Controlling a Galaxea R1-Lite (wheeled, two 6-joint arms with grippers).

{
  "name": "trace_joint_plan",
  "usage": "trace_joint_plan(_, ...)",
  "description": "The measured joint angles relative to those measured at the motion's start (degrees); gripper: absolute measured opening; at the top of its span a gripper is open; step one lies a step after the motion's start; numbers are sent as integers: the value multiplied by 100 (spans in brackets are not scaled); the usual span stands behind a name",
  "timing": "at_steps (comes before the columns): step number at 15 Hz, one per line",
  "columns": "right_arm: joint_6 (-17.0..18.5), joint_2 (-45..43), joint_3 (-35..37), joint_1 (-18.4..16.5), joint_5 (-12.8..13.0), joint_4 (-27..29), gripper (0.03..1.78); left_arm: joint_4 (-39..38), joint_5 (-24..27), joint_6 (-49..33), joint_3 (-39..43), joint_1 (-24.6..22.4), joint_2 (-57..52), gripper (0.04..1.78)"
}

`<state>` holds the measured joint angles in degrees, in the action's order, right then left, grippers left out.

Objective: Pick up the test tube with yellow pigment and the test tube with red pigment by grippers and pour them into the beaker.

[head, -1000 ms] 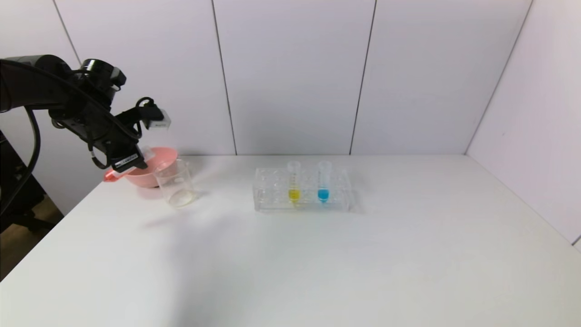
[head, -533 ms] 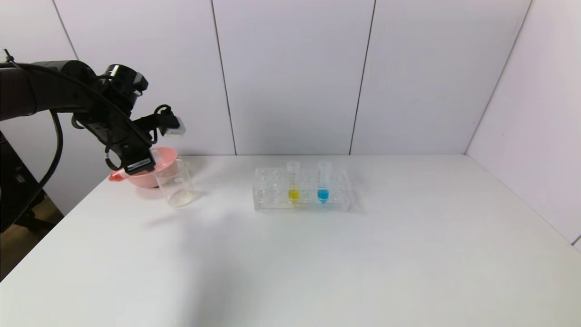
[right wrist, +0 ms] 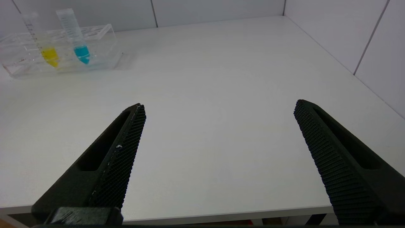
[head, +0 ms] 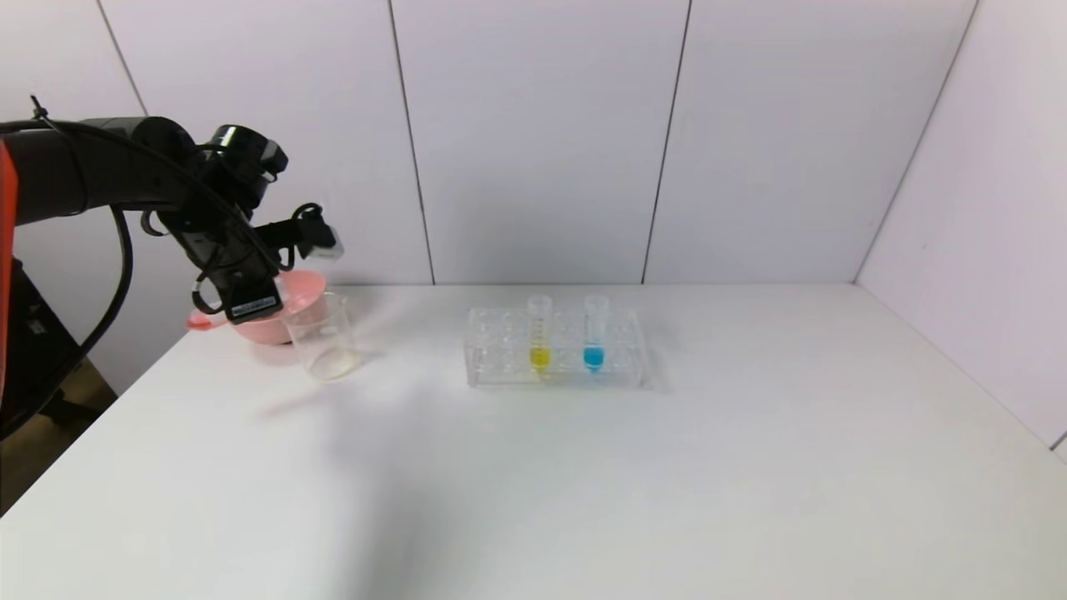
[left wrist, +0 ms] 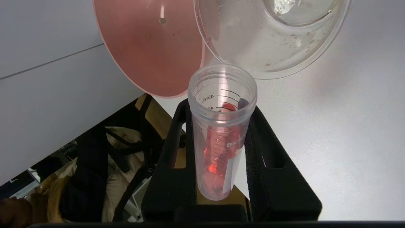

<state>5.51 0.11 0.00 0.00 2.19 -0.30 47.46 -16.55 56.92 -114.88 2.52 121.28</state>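
Left gripper: two black fingers clamped on the test tube with red pigment, raised over the table's far-left corner.
Red tube: one; tilted between the fingers, open mouth just beside the beaker rim; red liquid lay along its wall.
Beaker: one, clear, just beyond the fingertips, touching or nearly touching the pink bowl.
Test tube with yellow pigment: one, upright in the clear rack, well apart from both grippers.
Blue-tipped tube: one, upright, beside the yellow.
Right gripper: two fingers spread wide, nothing between them, raised over the table's near edge.
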Motion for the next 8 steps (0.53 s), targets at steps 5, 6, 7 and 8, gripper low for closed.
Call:
trace_joint_plan(5,0,0,0,0,0,0,171,4,-508,29,0,177,22,45)
trace_joint_plan(6,-2,0,0,0,0,0,171,9,-613,50,0,211,27,45)
trace_joint_plan(7,-2,0,0,0,0,0,171,11,-719,55,0,244,35,45)
trace_joint_plan(8,0,0,0,0,0,-2,171,22,-767,57,0,260,46,45)
